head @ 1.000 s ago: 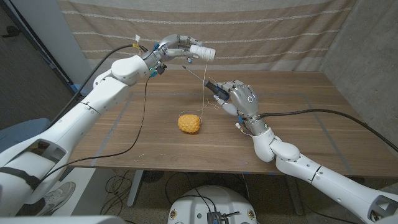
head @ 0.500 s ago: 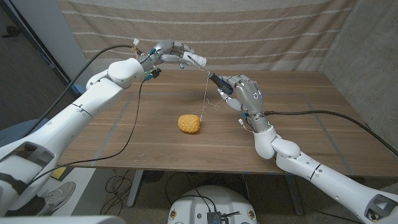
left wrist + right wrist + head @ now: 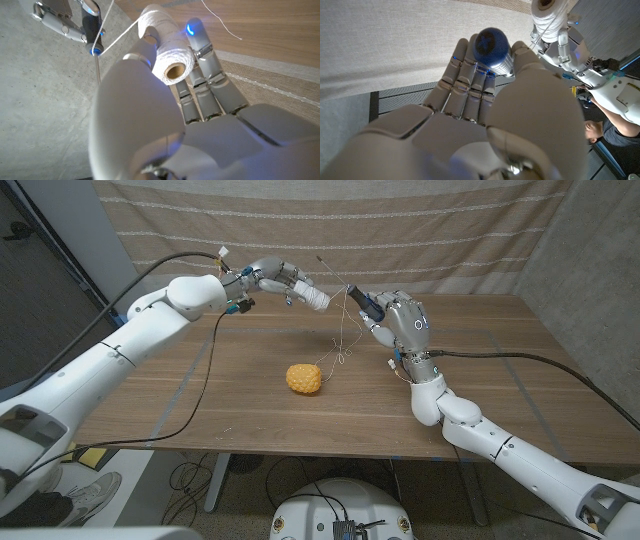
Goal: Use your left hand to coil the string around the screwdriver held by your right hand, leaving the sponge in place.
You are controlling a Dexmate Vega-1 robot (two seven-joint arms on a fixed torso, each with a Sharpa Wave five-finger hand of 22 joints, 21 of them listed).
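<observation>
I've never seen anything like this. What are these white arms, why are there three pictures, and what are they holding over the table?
It is a robot with two white arms, each ending in a robot hand. The wide picture looks down from a camera on its head; the other two come from cameras on its wrists, looking across the palm of each hand. The left robot hand holds a spool of white string. The right robot hand grips a screwdriver with a dark blue handle end. String runs from the spool to the screwdriver, and a loose end hangs toward the wooden table. An orange-yellow sponge lies on it, with no hand on it.
</observation>
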